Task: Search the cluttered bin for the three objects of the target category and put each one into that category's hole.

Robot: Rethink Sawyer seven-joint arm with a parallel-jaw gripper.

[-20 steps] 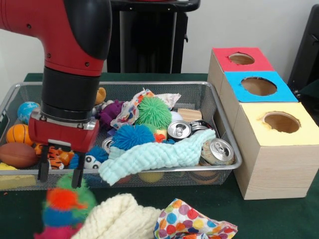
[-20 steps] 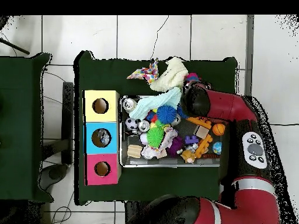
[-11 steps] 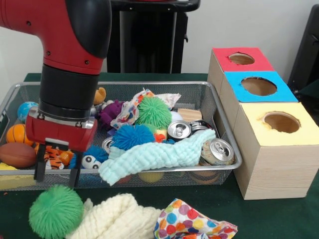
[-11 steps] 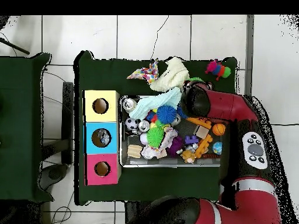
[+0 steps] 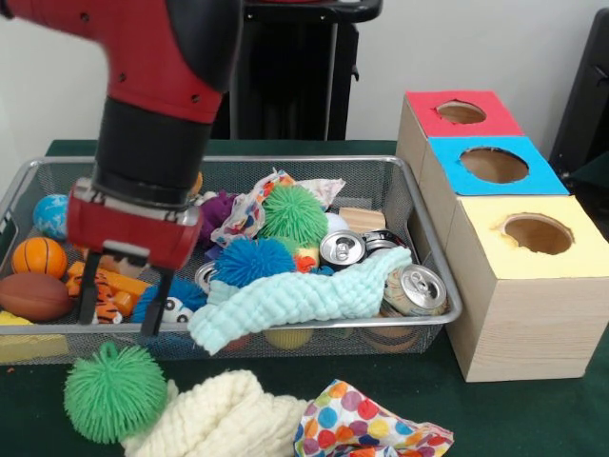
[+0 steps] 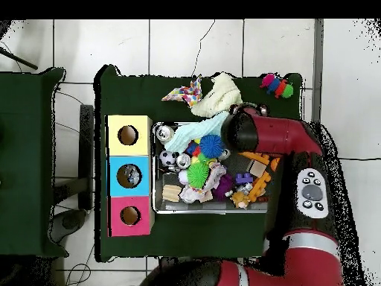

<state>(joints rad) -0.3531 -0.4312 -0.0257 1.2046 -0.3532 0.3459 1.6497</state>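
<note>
The gripper hangs empty, fingers spread, over the mesh bin's seven-o'clock rim. A green spiky ball lies outside at seven o'clock, touching a cream knit cloth. No writing is readable on the cans.

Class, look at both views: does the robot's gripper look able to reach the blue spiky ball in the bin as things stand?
Probably yes. The blue spiky ball lies on top of the clutter, uncovered, and the open gripper hangs just beside it over the bin with nothing between them.
</note>
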